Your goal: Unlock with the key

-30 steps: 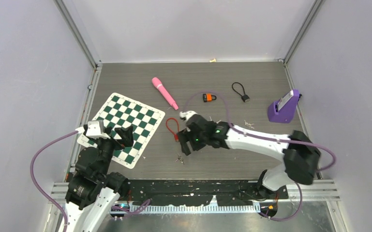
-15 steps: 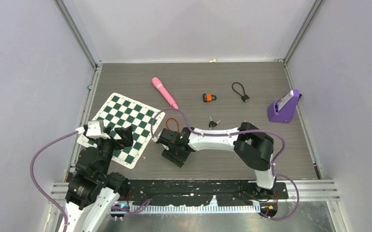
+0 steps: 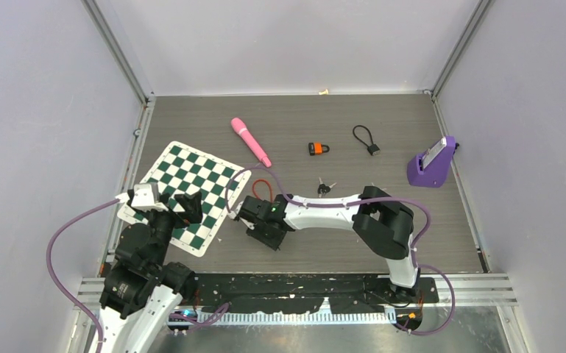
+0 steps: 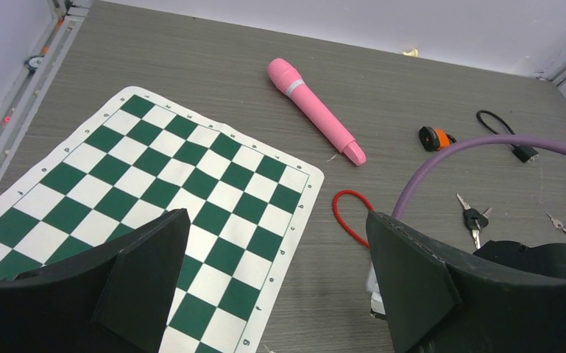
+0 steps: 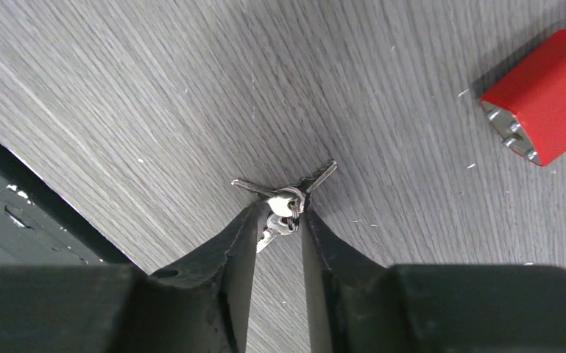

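Only catching this from the right wrist: pinching a bunch of small silver keys (image 5: 288,200) with the right gripper (image 5: 280,212), flat on the grey wood-grain table (image 5: 132,95), near a red blocky lock body (image 5: 548,92). Totally hidden under that gripper from overhead. Meanwhile, hovering the left gripper (image 4: 276,217) spread wide above the green-and-white checkered mat (image 4: 154,169).

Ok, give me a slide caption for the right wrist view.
Right fingers pinch a bunch of silver keys on the grey table, red lock body nearby.
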Tool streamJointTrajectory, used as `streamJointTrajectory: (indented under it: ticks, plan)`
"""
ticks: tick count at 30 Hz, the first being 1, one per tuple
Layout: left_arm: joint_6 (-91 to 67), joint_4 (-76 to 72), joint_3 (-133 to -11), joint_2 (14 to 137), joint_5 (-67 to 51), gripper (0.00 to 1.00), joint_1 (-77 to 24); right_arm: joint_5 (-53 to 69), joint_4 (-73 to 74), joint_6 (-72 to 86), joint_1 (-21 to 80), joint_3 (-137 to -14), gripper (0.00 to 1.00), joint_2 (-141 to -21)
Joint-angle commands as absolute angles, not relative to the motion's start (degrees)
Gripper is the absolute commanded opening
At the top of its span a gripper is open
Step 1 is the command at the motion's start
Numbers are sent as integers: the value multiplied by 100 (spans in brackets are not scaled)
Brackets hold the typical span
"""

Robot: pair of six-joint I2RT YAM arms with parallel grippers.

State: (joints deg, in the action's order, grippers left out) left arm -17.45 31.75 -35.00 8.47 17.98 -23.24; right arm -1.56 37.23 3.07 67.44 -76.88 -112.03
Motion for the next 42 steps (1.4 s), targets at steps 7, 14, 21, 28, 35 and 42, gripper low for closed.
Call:
streamJointTrajectory:
  ticks: [7, 14, 21, 28, 35, 42]
  plan:
    - [-1675, 3161, -3492, 928, 1830, 93, -2347, -1266, 3562, 1241, 6586, -7191, 6, -10909]
    - [-1964, 3169, -3518, 1042, 1426, 93, -2351, -1287, 3312, 2454, 6335, -6140, 5, -9753]
    - [-2153, 3188, -3550, 1341, 1051, 92, -2347, -1178, 2897, 3257, 6054, -5607, 5, -9178]
    - [-2161, 3200, -3560, 1535, 879, 92, -2347, -393, 2915, 3240, 6242, -5996, 28, -9408]
    - [-2138, 3190, -3562, 1564, 862, 91, -2347, -517, 3538, 2755, 6468, -6446, 49, -9343]
    - [-2109, 3198, -3561, 1539, 879, 91, -2347, -930, 4097, 1853, 6336, -6668, 53, -9620]
